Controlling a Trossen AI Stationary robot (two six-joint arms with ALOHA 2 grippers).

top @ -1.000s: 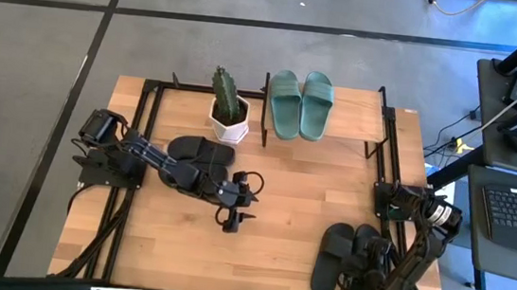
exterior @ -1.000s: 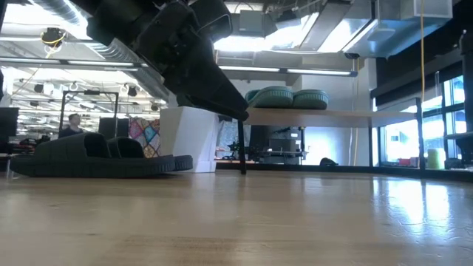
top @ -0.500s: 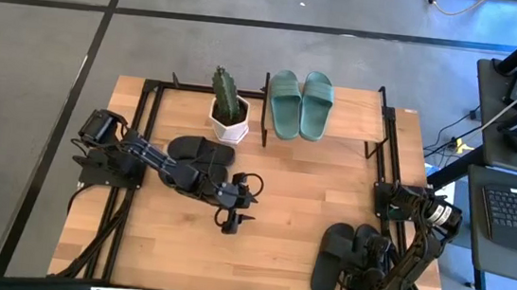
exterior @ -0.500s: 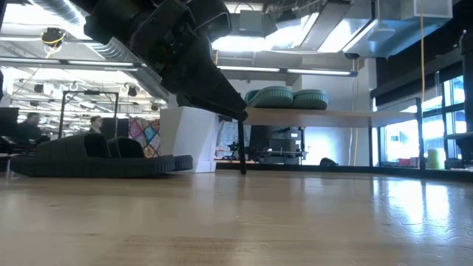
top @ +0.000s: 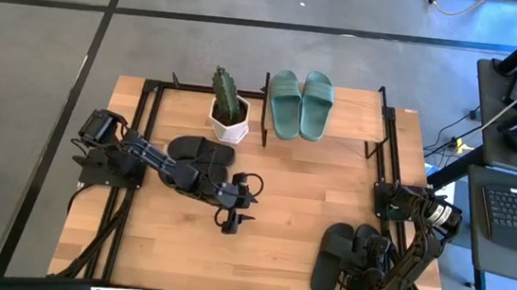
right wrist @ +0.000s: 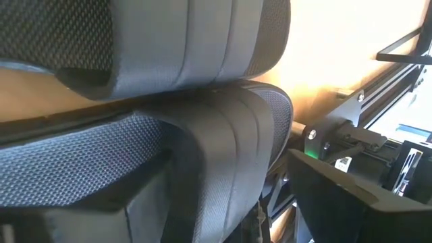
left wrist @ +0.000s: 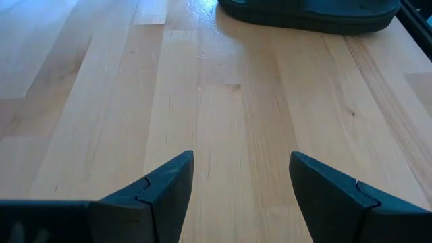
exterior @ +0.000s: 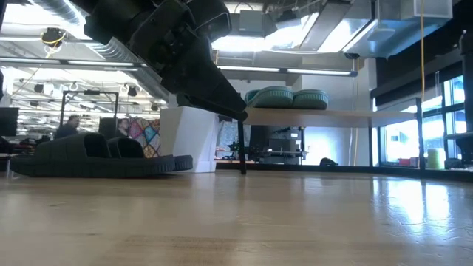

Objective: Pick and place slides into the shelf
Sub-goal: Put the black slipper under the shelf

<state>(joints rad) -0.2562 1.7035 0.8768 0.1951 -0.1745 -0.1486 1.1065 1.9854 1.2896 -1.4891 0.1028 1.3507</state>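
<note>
Left to right: my left gripper point(top: 237, 221) hangs over bare tabletop point(top: 292, 186), fingers wide apart and empty, barely shifted in the last second, the left black pair point(top: 199, 151) just behind it. The green pair point(top: 300, 103) sits on the shelf point(top: 351, 123). My right gripper point(top: 369, 256) has dropped onto the right black pair point(top: 341, 256), fingers spread around a strap, not yet clamped. That pair looks next.
</note>
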